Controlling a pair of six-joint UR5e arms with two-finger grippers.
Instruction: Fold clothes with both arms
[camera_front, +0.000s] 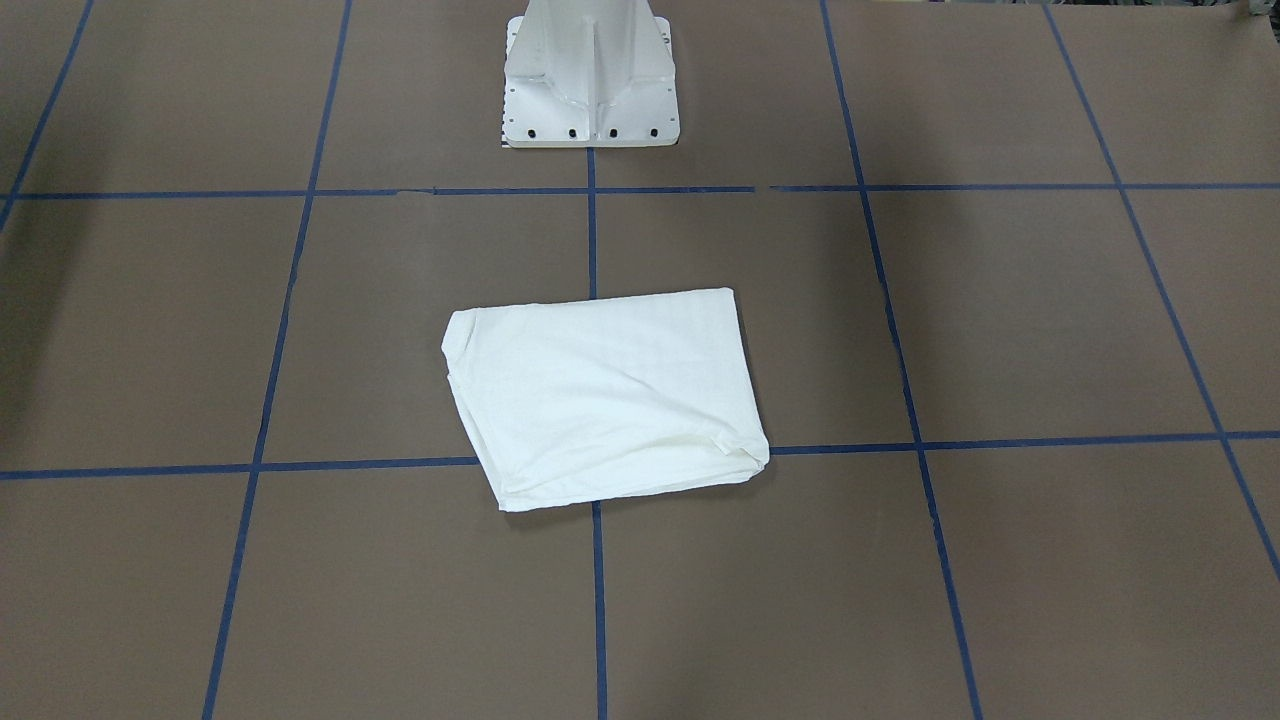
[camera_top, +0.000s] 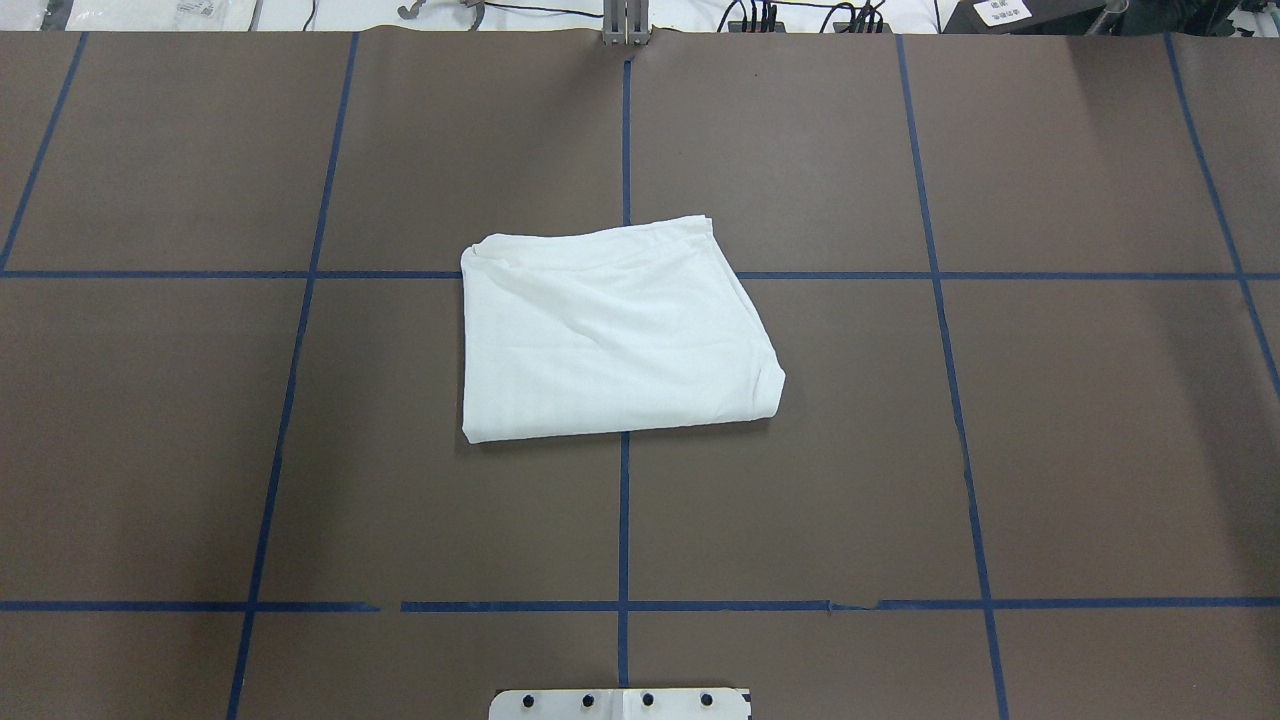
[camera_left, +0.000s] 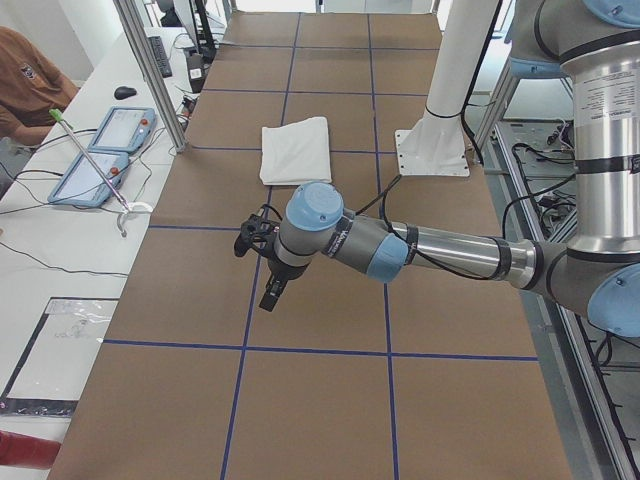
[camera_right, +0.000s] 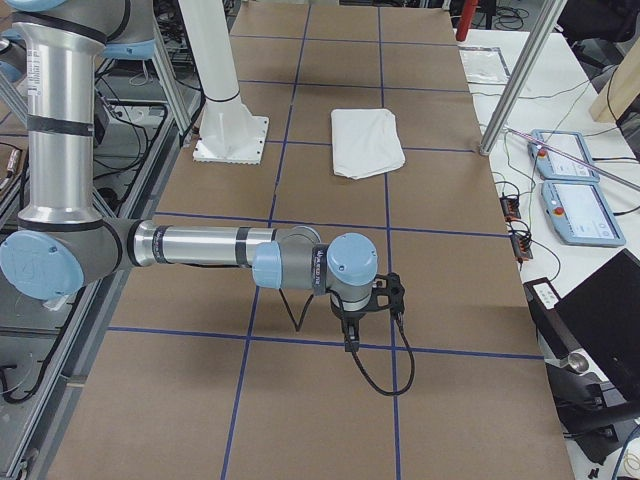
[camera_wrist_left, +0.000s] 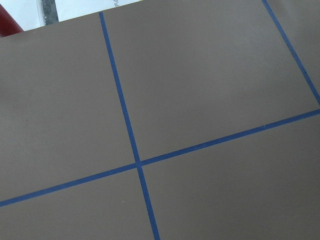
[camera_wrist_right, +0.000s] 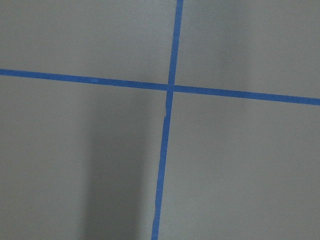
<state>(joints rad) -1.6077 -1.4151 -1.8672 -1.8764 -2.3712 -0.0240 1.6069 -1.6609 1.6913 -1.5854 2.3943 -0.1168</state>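
Observation:
The white shirt (camera_front: 600, 400) lies folded into a flat, rough rectangle at the middle of the table, with no print, neck or sleeves showing. It also shows in the overhead view (camera_top: 610, 335) and both side views (camera_left: 296, 150) (camera_right: 367, 142). No arm touches it. My left gripper (camera_left: 272, 292) hangs above bare table far from the shirt, near the table's left end. My right gripper (camera_right: 347, 330) hangs above bare table near the right end. Both are open. Both wrist views show mostly the table surface.
The brown table (camera_top: 300, 450) is marked with a grid of blue tape. The white pedestal base (camera_front: 590, 80) stands behind the shirt. A side desk holds tablets (camera_left: 110, 140) and cables, with a person (camera_left: 25, 80) seated there. Metal frame posts (camera_right: 515, 90) stand at the table's far edge.

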